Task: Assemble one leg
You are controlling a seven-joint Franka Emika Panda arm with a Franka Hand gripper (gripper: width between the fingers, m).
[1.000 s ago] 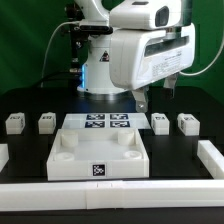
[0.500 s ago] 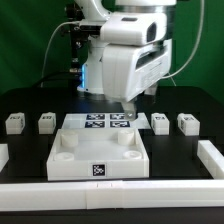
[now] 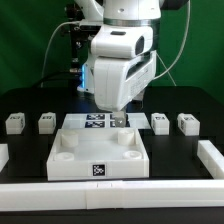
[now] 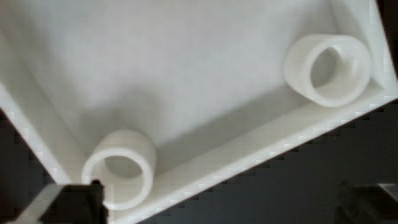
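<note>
The white arm's two-finger gripper point(image 3: 118, 119) hangs low in the middle of the exterior frame. It is seen against the thin flat white marker board point(image 3: 95, 122), just behind the far edge of the big flat white square top point(image 3: 98, 160). In the wrist view its dark fingers point(image 4: 75, 203) stand wide apart, and below them lies the square top's pale surface with two round white sockets point(image 4: 329, 68).

The nearest leg point(image 3: 160, 122), a small white chunky plastic block with a tag, sits upright on the black table point(image 3: 30, 150). It is just to the exterior view's right of the gripper and not touching it. Three similar white blocks point(image 3: 46, 122) share its row: one further right, two well apart at the exterior view's left.
</note>
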